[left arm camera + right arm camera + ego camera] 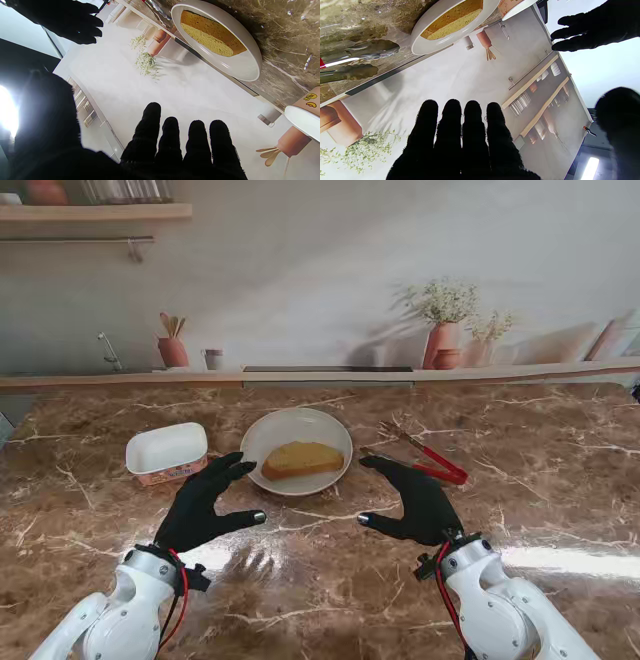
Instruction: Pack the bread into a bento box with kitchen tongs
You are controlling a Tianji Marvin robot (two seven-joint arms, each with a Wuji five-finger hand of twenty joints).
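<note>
A slice of golden bread [302, 459] [212, 37] [453, 21] lies on a round white plate [262, 432] [246, 67] [425, 47] at the table's middle. To its left stands the white and pink bento box [166, 452] [303, 112]. Red-handled metal tongs [428, 461] [362, 51] lie on the marble to the right of the plate. My left hand [208, 503] hovers open, nearer to me than the box and plate. My right hand [416, 500] hovers open just on my side of the tongs. Neither hand touches anything.
A ledge [320, 375] runs along the table's far edge with a utensil pot [173, 348], a small cup [213, 359] and vases of dried flowers [444, 330]. A wall shelf [95, 212] hangs at the upper left. Brown marble [320, 580] lies between my arms.
</note>
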